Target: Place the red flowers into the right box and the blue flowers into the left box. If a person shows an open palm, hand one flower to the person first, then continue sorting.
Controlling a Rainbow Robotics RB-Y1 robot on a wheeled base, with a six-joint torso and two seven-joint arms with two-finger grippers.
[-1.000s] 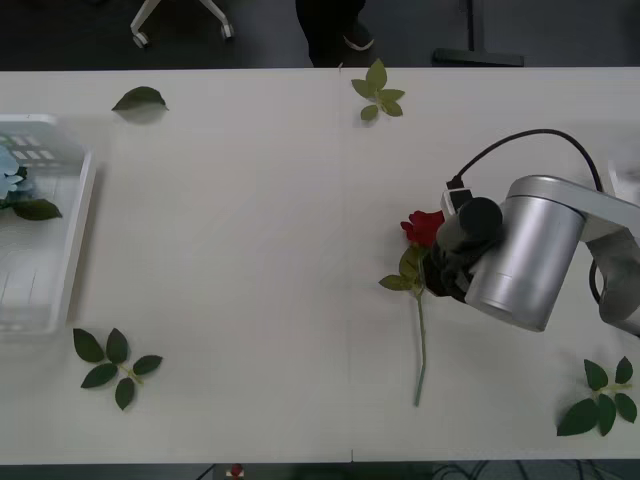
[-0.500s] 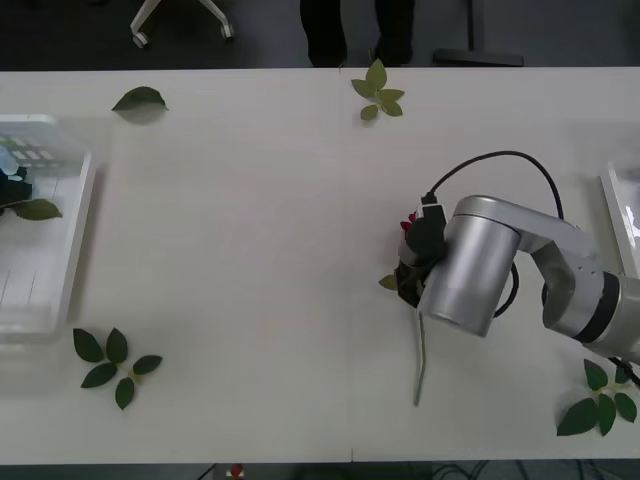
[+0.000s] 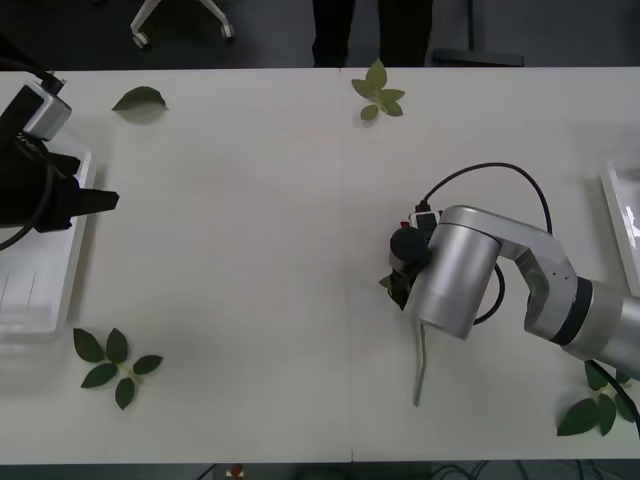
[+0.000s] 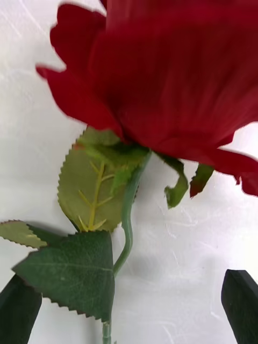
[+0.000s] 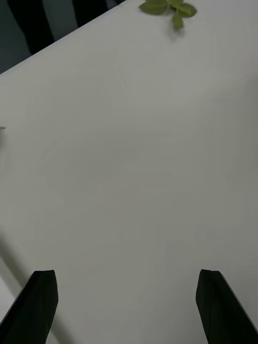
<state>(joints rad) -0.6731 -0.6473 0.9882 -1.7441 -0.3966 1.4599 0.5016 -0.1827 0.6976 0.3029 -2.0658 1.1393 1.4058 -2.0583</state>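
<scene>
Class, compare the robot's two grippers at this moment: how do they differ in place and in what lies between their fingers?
The right gripper is low at mid-table over the red rose, its stem between the open fingers; the left gripper is open over bare table. In the front view the left one sits at the left box. Both have black fingers and grip nothing.
</scene>
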